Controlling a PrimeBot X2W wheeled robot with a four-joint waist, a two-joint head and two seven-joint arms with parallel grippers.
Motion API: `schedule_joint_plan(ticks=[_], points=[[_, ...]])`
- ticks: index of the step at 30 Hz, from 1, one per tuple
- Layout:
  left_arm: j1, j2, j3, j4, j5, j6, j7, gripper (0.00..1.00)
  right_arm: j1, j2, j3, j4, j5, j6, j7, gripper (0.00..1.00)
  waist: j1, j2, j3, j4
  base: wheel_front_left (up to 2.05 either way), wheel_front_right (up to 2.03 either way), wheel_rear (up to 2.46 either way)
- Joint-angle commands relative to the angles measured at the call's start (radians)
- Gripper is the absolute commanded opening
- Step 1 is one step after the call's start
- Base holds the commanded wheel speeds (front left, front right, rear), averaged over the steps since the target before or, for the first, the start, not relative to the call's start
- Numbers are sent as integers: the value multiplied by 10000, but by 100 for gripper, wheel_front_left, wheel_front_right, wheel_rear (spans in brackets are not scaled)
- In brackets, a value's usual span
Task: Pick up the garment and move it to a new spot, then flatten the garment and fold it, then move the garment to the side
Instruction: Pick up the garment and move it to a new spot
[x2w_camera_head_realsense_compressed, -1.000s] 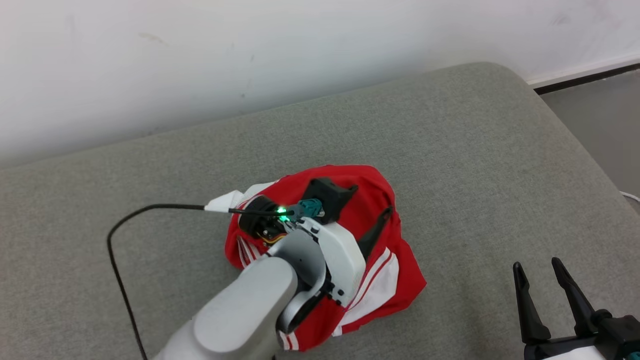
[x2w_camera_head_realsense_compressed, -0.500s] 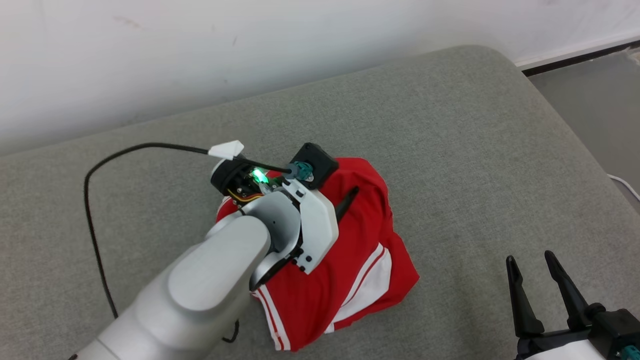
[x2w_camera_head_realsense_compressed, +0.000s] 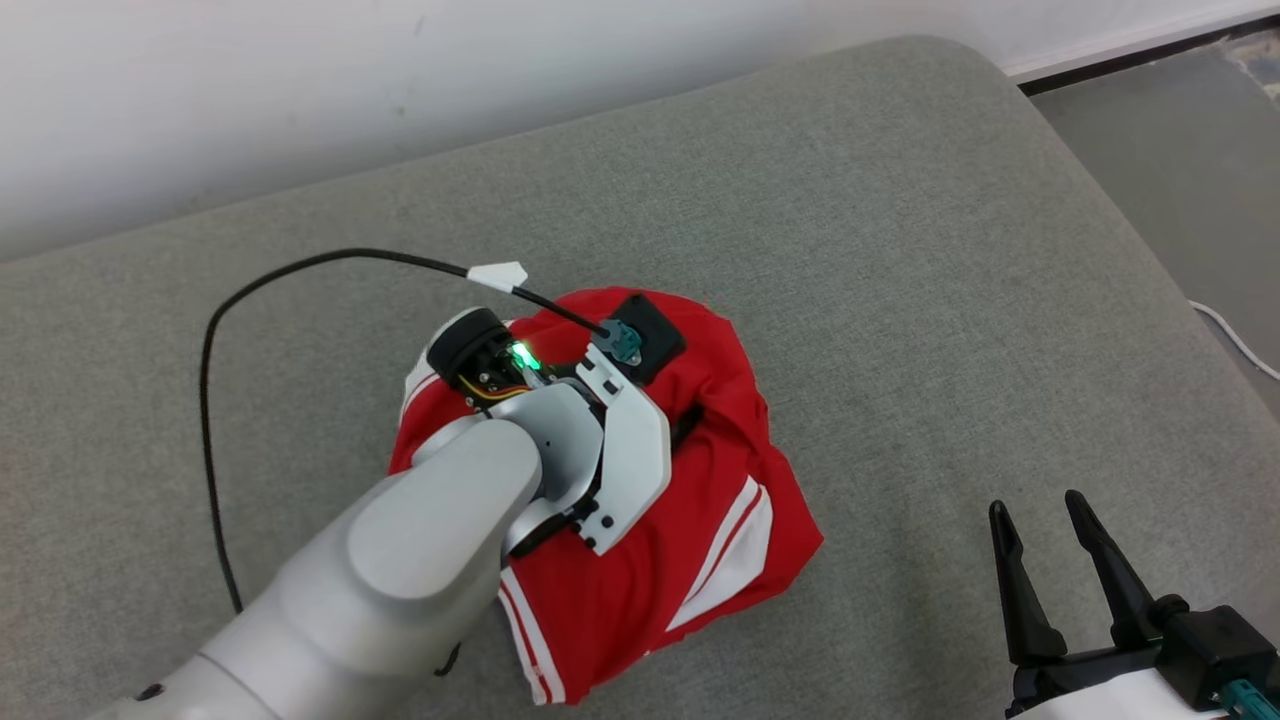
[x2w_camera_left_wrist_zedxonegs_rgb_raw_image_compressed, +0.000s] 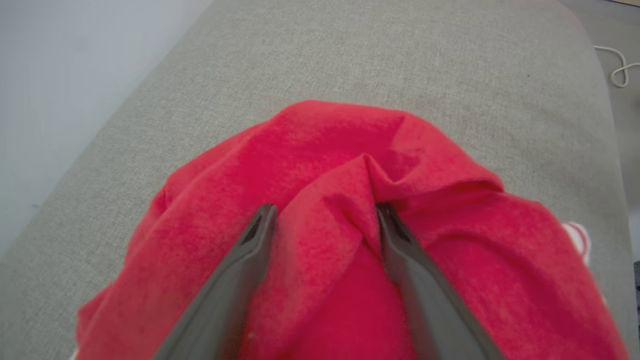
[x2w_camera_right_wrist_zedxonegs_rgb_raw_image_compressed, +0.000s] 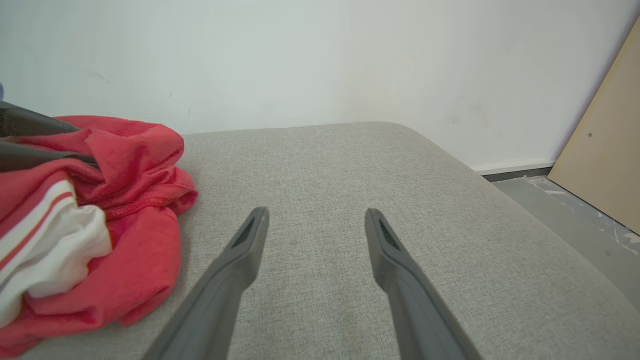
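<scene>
Grey forearm (x2w_camera_head_realsense_compressed: 420, 560), black cable (x2w_camera_head_realsense_compressed: 345, 253), dark fingers (x2w_camera_right_wrist_zedxonegs_rgb_raw_image_compressed: 235, 270)

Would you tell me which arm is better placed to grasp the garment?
Left: the left claw straddles a fold of the garment, open, while the right claw hangs open above the cushion beside it.

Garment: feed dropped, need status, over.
Left pincer open, straddling a fold of the garment. Right pincer open, apart, over bare cushion. Cloth crumpled, not lifted. Nothing in the way.

A grey upholstered seat (x2w_camera_right_wrist_zedxonegs_rgb_raw_image_compressed: 350, 165) lies under the right gripper (x2w_camera_right_wrist_zedxonegs_rgb_raw_image_compressed: 316, 212). A white wall (x2w_camera_right_wrist_zedxonegs_rgb_raw_image_compressed: 320, 60) stands beyond it, with grey floor (x2w_camera_right_wrist_zedxonegs_rgb_raw_image_compressed: 560, 210) and a tan board (x2w_camera_right_wrist_zedxonegs_rgb_raw_image_compressed: 605, 150) to its right.
</scene>
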Motion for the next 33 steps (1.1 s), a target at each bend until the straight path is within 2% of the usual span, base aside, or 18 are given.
schedule_joint_plan(ticks=[1, 2, 3, 4, 9, 15, 20, 33], points=[[-60, -39, -56, 119, -111, -46, -85, 100, -71, -5, -14, 23, 27, -18, -33, 100, -1, 0, 119, -37, 0, 0, 0], [-48, -47, -89, 187, -95, -44, -121, 47, -78, 9, -21, 19, 24, -18, -32, 100, -1, 0, 153, -35, 0, 0, 0], [-16, -62, -102, 275, -114, -57, -163, 9, -79, 20, -27, 15, 22, -18, -33, 100, -1, 0, 184, -31, 0, 0, 0], [28, -73, -124, 347, -168, -69, -213, 0, -80, 29, -44, 10, 19, -18, -33, 100, -1, 0, 206, -21, 0, 0, 0], [253, -243, 20, 553, -546, -96, -631, 0, -35, 27, -158, 43, -57, -19, -32, 100, -1, 0, 180, 195, 0, 0, 0], [382, -618, 866, 59, -1209, 336, -1708, 0, 86, -132, -258, 78, -115, -18, -32, 100, -1, 0, -181, 725, 0, 0, 0], [403, -712, 1579, -834, -1654, 703, -2462, 0, 229, -257, -275, 106, -142, -18, -32, 100, -1, 0, -649, 1297, 0, 0, 0], [900, 44, 2739, -3087, -2038, 1753, -2991, 0, 798, -602, -261, 211, -99, -18, -19, 100, -1, 0, -1803, 3290, 0, 0, 0]])
